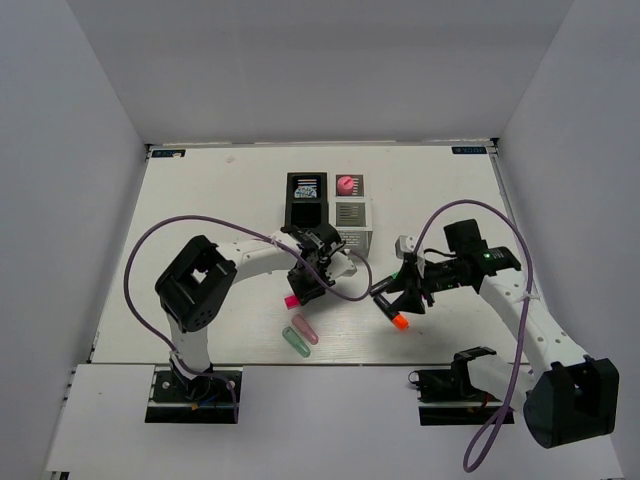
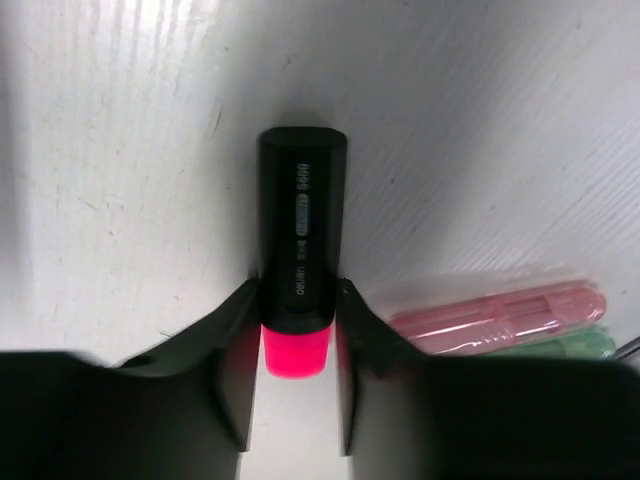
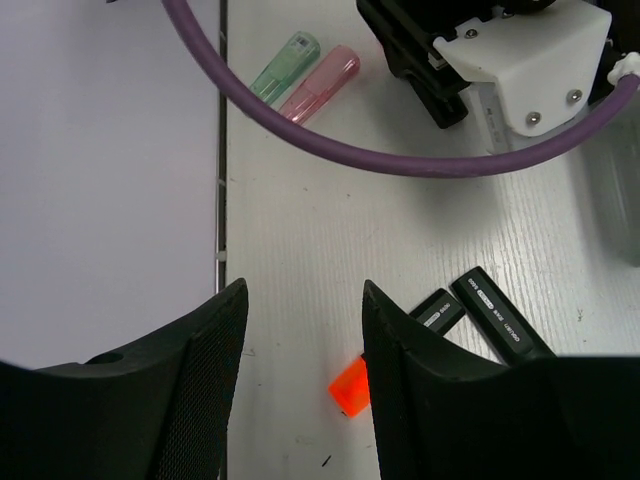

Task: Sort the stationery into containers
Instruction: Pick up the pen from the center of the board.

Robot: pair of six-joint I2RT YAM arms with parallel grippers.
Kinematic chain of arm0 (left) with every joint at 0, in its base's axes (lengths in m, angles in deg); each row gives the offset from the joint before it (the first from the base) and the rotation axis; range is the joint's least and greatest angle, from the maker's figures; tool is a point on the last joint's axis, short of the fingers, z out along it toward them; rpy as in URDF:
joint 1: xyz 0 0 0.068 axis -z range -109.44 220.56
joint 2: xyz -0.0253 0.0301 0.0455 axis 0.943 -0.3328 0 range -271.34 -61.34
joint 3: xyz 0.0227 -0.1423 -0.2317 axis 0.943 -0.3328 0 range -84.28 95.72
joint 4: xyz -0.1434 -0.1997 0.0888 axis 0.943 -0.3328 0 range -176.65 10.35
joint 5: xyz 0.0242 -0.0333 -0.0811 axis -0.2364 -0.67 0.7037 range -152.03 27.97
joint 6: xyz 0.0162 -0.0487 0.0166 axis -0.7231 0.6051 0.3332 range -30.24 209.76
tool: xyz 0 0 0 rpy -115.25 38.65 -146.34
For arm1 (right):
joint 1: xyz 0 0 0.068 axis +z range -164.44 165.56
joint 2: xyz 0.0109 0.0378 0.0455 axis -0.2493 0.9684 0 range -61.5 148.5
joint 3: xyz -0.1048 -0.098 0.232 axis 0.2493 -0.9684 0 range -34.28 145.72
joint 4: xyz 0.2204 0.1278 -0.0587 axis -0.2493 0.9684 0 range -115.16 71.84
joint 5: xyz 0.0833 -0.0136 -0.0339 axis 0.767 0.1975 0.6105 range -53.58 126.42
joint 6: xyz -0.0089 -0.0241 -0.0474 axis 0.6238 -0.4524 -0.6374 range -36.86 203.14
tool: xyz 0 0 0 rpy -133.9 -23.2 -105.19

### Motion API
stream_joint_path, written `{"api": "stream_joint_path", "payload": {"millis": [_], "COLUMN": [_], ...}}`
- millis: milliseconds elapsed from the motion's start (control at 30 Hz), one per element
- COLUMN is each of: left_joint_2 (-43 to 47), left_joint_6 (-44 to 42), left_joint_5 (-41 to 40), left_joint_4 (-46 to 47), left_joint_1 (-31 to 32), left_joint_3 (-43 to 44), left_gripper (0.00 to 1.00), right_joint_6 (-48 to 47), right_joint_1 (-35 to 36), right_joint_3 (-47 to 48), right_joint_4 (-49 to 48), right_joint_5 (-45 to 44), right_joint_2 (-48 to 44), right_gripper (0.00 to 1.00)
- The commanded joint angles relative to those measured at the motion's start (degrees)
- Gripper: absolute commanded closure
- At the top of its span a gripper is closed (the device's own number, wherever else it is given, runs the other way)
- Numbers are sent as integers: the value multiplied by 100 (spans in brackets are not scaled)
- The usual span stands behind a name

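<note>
White tabletop (image 1: 200, 200) with pale walls on three sides carries everything. The left gripper (image 2: 297, 300) is narrowed onto the pink-capped marker (image 2: 300, 220): a finger presses each side of it just above the cap, and the marker lies flat near the middle of the tabletop, somewhat toward the near edge. Just beside it, nearer that edge, the pink capsule (image 1: 305, 331) and green capsule (image 1: 295, 340) lie side by side, touching.

The right gripper (image 3: 305, 300) hangs with its jaws apart and nothing held between them. The orange-capped marker (image 3: 350, 385) lies partly under one finger, and a second black marker (image 3: 500, 325) lies close alongside it.

Toward the far edge, around its middle, the black box (image 1: 306, 212) and white box (image 1: 353, 222) stand side by side; a pink piece (image 1: 346, 185) sits in the white one's far part.
</note>
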Motion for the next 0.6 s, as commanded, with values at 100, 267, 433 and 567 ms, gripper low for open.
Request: {"api": "stream_joint_path", "payload": {"millis": [100, 267, 433, 567], "left_joint_2": [-172, 460, 1857, 2376], "left_joint_6": [140, 718, 1265, 2158], "left_joint_5": [147, 392, 533, 482], "left_joint_4": [197, 39, 152, 870], "left_joint_1": [99, 90, 64, -366], "left_joint_3": [-252, -323, 229, 739], "left_gripper": [93, 100, 100, 100], "right_joint_6": [-181, -112, 54, 634], "right_joint_1": [-129, -217, -217, -217], "right_joint_3": [-24, 3, 143, 266], "right_joint_4": [34, 121, 174, -71], "right_joint_5": [392, 323, -2, -134], "right_joint_2": [-13, -22, 30, 320], "right_gripper": [47, 10, 67, 100]}}
